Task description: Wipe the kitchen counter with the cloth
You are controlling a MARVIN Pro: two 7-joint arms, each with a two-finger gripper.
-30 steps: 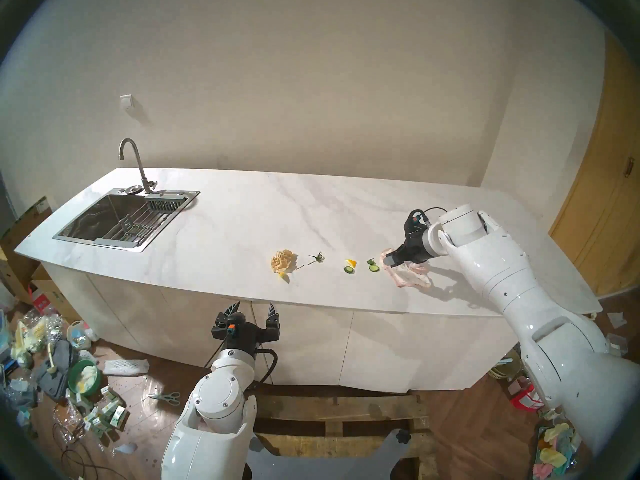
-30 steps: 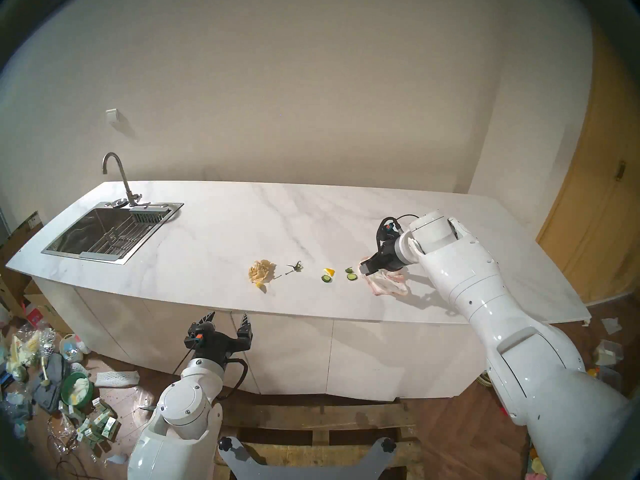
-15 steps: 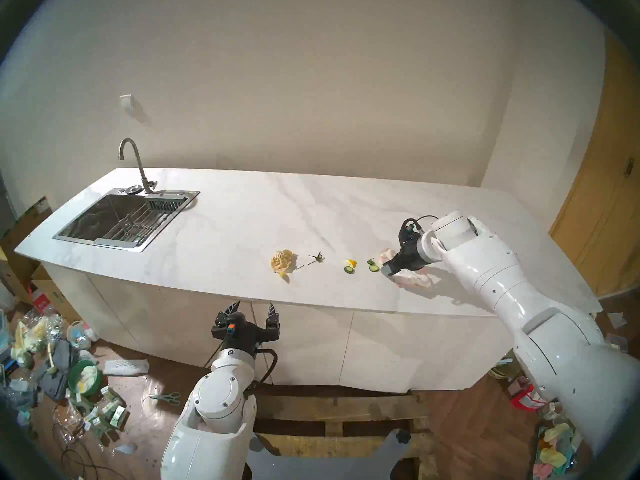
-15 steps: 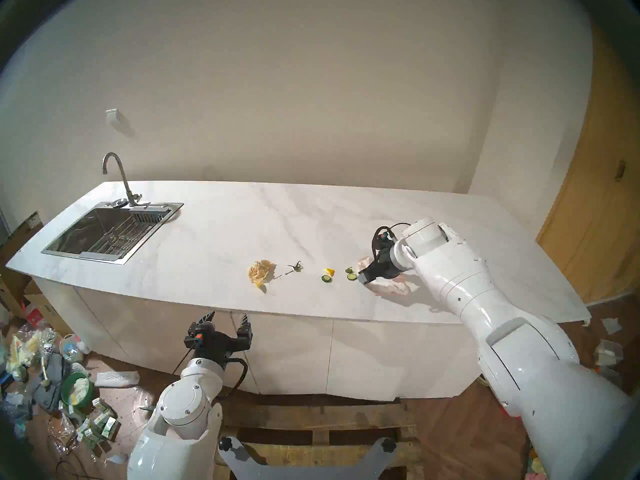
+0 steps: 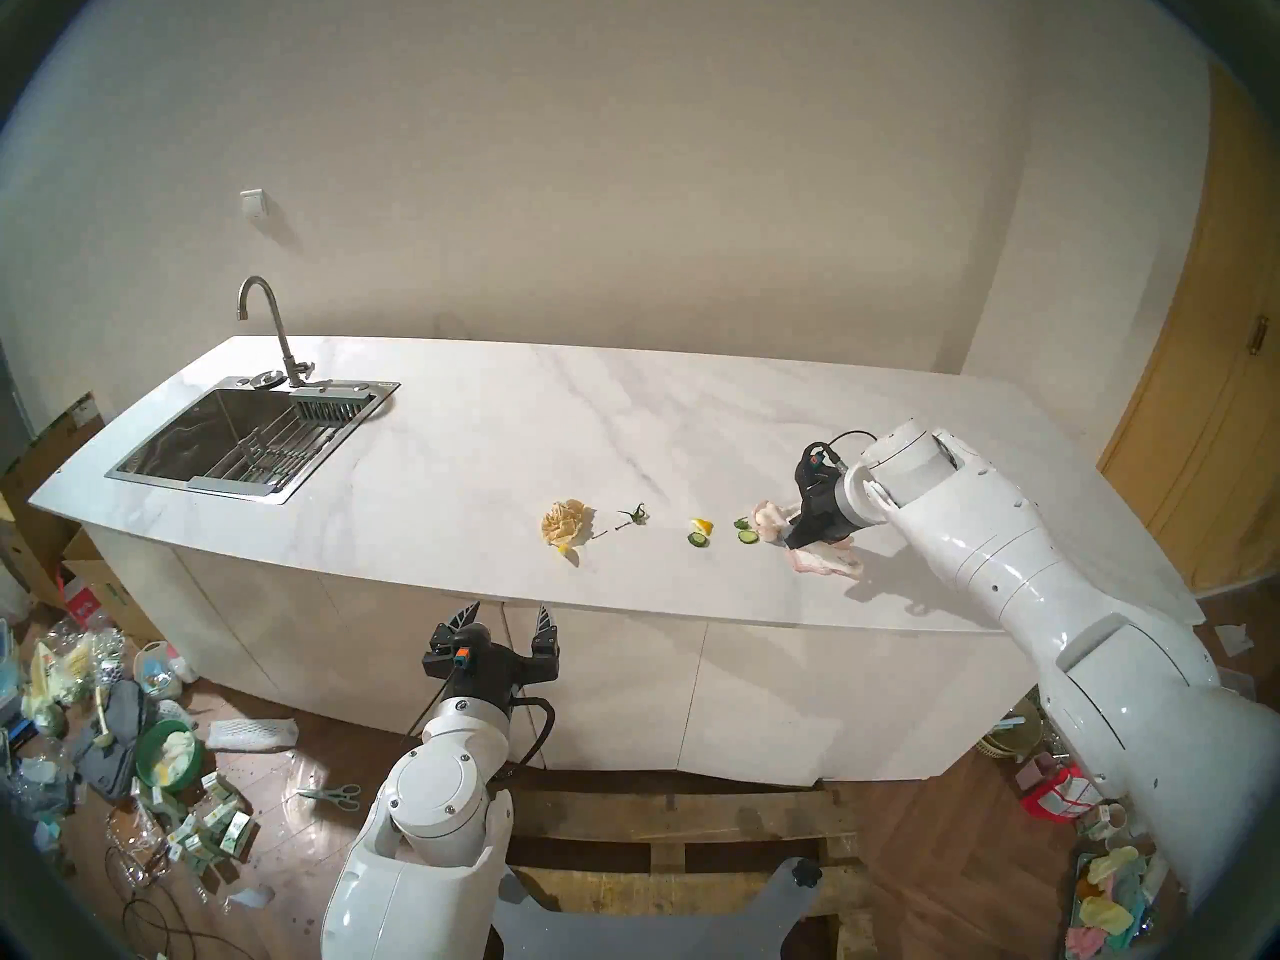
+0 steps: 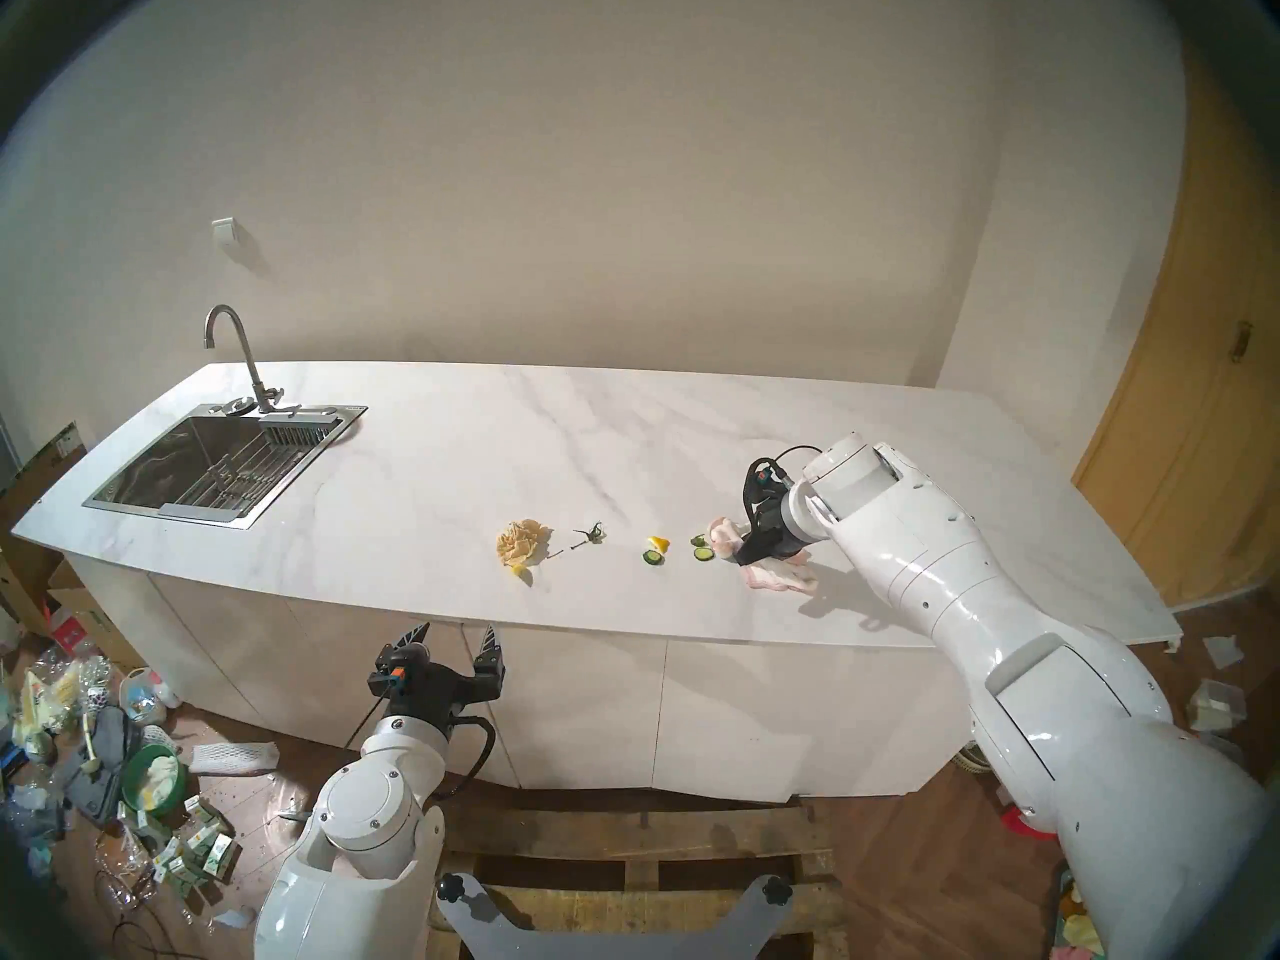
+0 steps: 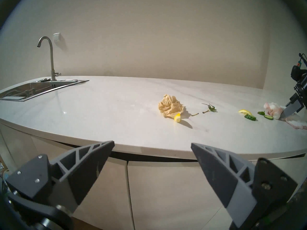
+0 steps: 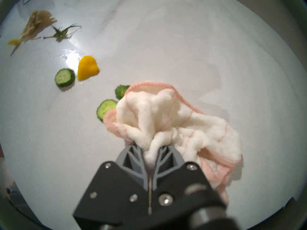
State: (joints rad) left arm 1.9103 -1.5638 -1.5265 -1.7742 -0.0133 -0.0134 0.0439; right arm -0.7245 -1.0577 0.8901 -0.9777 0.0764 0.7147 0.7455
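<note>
The cloth [image 5: 824, 562], a white terry towel with pink edging, lies bunched on the right part of the white marble-look kitchen counter [image 5: 485, 439]. My right gripper [image 5: 789, 541] points down and is shut on a fold of the cloth [image 8: 166, 115], with towel pinched between its grey fingers [image 8: 166, 151]. The cloth's left edge touches a cucumber slice [image 8: 106, 108]. My left gripper [image 5: 509, 616] is open and empty, held just above counter height, in front of the counter's front edge; its wrist view shows the cloth [image 7: 272, 109] at the far right.
Left of the cloth lie cucumber slices [image 5: 748, 536] [image 5: 697, 539], a lemon piece [image 5: 701, 524], a green stem [image 5: 634, 515], a tan paper wad [image 5: 568, 521] and a lemon wedge [image 5: 569, 553]. The steel sink [image 5: 235, 439] with its tap is at the far left. Clutter covers the floor [image 5: 125, 744].
My right gripper has dropped onto the cloth, tilted more steeply and shut on it, bunching the towel up leftward. The left arm has not moved.
</note>
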